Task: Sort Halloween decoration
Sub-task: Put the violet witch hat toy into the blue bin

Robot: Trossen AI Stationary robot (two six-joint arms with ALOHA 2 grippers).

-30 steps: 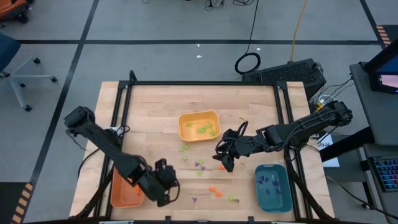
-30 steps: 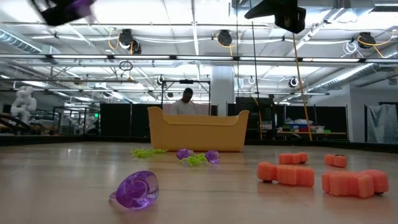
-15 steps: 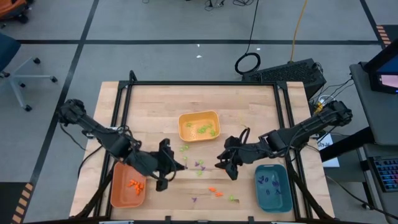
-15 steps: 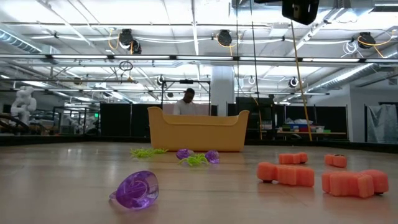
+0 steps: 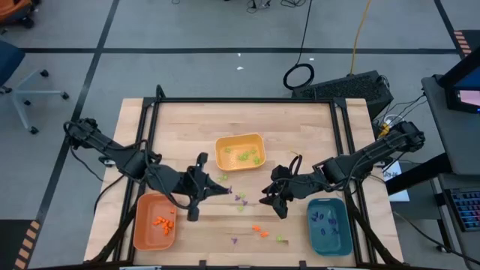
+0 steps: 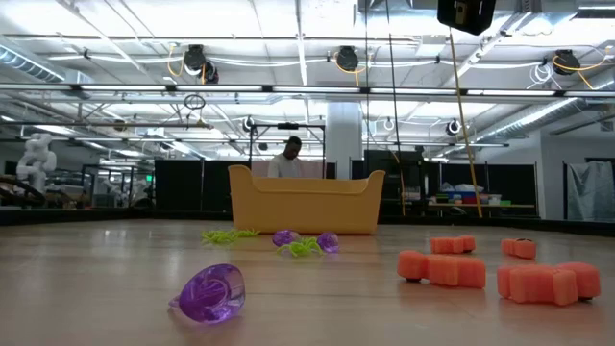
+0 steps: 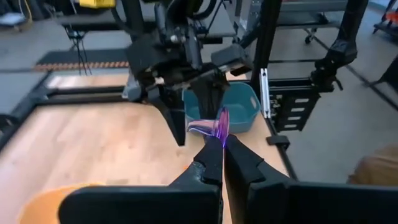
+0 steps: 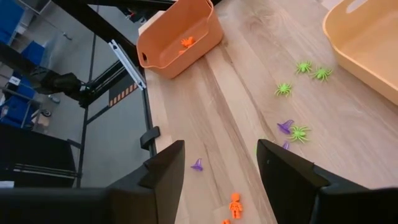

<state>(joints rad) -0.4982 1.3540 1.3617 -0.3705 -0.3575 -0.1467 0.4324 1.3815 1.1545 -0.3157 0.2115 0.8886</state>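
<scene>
The left gripper [image 7: 222, 144] is pinching a small purple ring-like piece [image 7: 214, 126] at its very fingertips, the fingers pressed together with the piece poking out past them. In the wrist view it sits thin and edge-on in the grip, so the hold looks slight. The step in hand appears to be carrying this purple piece to the teal tray [image 5: 329, 223], where other purple pieces already lie. To do it well, the arm should travel level and unhurried so the piece does not slip, pass clear of the other arm, and release only when the tips are over the tray's inside, low enough that the piece does not bounce out.

From the left gripper [image 5: 217, 190], the teal tray lies well apart, straight ahead across the table, with the right gripper [image 5: 271, 197] standing between the two. That gripper hovers with its fingers spread and nothing between them, so it is the main thing to steer round.

Loose pieces on the wood lie between and just beyond the two grippers: green spiders [image 8: 298, 132], a purple witch hat [image 8: 285, 126] and an orange figure [image 8: 235, 204]. The yellow tray [image 5: 241, 151] with green pieces sits near the left gripper, off to one side of its path; the orange tray [image 5: 154, 221] lies behind it.
</scene>
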